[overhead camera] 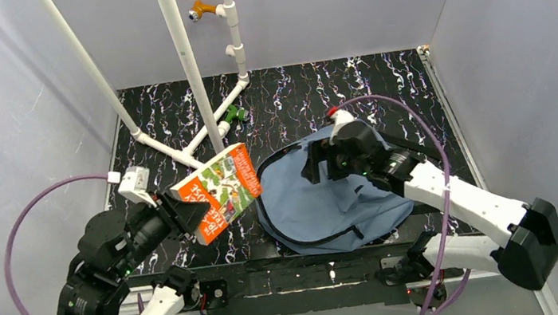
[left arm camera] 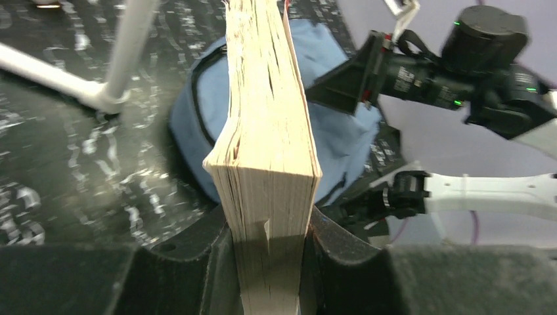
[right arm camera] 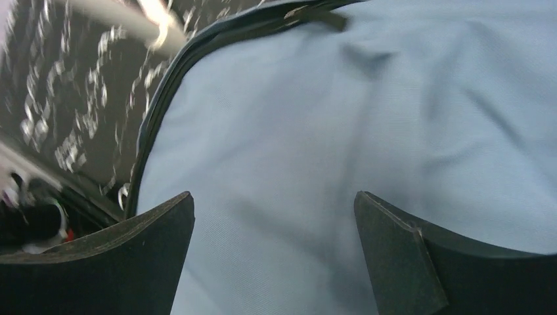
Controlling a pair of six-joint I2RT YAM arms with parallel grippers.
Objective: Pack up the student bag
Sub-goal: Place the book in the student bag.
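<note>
A dusty-blue backpack point(overhead camera: 323, 216) is seen lying flat on the dark speckled table point(overhead camera: 396, 87), at about 5 o'clock from the table's middle, close to the near edge. Black zipper trim is seen running round its rim.

A thick paperback book point(overhead camera: 220, 190) with a green and orange cover is held off the table at 9 o'clock from the backpack. It is tilted, with its free end pointed toward 2 o'clock and lying just beside the backpack's left rim; whether the two touch cannot be told. The left claw point(overhead camera: 186, 215) is clamped on the book's near end. In the left wrist view the cream page edges are seen pinched between the two black fingers point(left arm camera: 197, 262), with the blue cloth showing beyond the book.

The right claw point(overhead camera: 320, 160) is placed over the far part of the backpack, at about 12 o'clock on it. Its jaws are spread wide apart, and nothing is gripped between them; only blue cloth is seen beneath them in the right wrist view. Whether the fingertips press on the cloth cannot be told.

A white pipe frame point(overhead camera: 194, 79) is stood at 11 o'clock on the table, and a small green clip point(overhead camera: 235, 115) is seen at its foot.
</note>
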